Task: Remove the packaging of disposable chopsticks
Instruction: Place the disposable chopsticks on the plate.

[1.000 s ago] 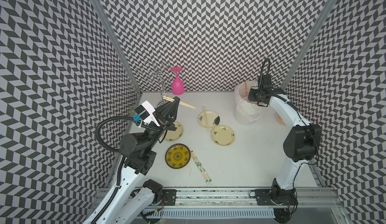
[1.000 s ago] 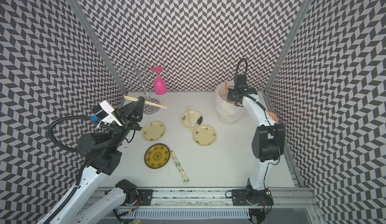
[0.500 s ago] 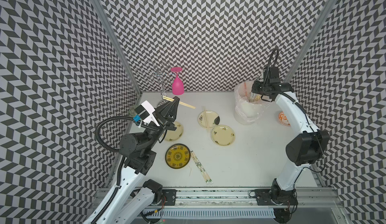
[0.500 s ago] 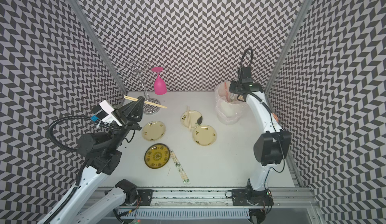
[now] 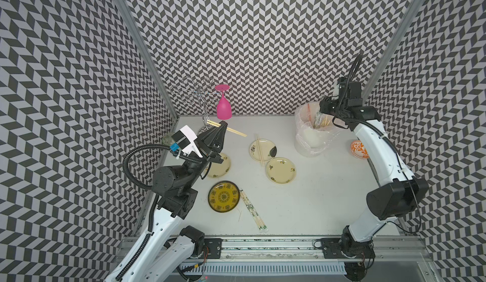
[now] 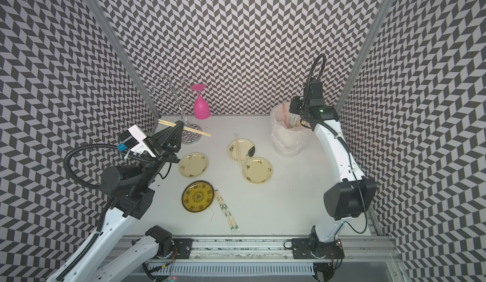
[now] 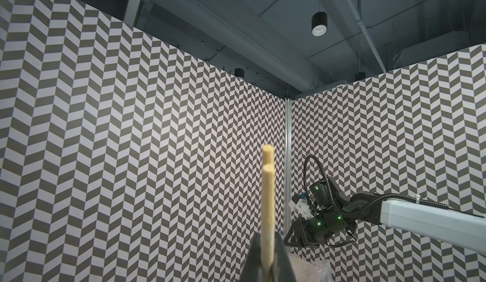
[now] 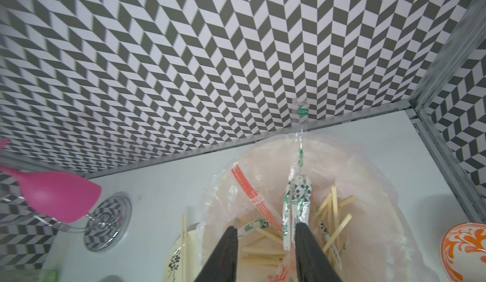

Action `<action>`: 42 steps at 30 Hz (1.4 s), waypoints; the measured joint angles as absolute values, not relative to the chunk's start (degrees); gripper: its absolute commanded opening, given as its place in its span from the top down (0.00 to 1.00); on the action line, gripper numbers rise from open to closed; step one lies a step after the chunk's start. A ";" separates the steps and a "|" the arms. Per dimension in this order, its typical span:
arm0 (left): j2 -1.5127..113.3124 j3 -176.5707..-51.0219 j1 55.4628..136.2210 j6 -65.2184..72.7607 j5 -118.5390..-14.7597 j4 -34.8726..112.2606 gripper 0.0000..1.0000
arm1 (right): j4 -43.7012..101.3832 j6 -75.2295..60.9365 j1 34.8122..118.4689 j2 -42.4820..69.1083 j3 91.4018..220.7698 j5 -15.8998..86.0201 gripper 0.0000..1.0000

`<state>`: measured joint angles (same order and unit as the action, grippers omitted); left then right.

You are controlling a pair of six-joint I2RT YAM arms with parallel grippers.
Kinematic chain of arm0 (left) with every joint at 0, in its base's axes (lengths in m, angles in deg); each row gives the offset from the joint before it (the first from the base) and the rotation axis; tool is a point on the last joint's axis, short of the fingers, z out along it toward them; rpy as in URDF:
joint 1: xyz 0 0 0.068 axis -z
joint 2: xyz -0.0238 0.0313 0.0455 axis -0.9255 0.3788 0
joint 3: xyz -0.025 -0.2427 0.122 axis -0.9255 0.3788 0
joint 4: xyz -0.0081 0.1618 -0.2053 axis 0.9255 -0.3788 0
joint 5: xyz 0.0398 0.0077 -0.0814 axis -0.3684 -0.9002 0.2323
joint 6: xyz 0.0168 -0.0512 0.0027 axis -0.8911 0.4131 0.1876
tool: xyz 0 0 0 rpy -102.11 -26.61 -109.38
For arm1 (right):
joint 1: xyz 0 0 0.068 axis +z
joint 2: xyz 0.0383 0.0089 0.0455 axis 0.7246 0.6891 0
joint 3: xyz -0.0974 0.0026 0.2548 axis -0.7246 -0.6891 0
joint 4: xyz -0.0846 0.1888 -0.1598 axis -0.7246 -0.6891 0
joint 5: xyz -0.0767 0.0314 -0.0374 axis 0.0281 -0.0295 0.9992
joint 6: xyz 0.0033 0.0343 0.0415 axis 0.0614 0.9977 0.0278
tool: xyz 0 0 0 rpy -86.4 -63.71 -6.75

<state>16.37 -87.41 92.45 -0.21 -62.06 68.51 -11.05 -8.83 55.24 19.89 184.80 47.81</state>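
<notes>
1. Packaging sleeve point(image 8: 297, 196), panda-printed, stands upright in the lined bin point(image 5: 307, 138), directly below the right tool point(image 8: 265, 226). That tool's jaws stand apart, gripping nothing.
2. The left tool point(image 5: 223, 125) is clenched on bare chopsticks point(image 5: 236, 132), held aloft and crosswise to its fingers.
3. A wrapped pair point(image 5: 252, 211) lies flat on the surface point(image 5: 315, 201), well apart from both tools and on the robot's side of each. It is nearer the left tool, and its long axis is diagonal, roughly crosswise to that tool.
4. Judgement: the free right tool faces the longer reach.
</notes>
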 measured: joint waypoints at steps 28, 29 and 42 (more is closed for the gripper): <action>28.37 -98.06 92.45 5.47 -35.90 57.32 1.00 | 23.62 -29.13 85.68 -4.55 152.15 7.18 0.59; 28.72 -98.06 92.45 5.80 -35.13 57.04 1.00 | 23.60 -29.46 86.14 -4.55 152.15 7.16 0.58; 31.93 -98.91 92.47 8.00 -28.99 57.10 1.00 | 22.24 -30.92 88.96 -4.13 152.17 7.68 0.67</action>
<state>31.93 -98.91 92.47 8.00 -28.99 57.10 22.24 -30.92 88.96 -4.13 152.17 7.68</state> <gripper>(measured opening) 0.076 0.339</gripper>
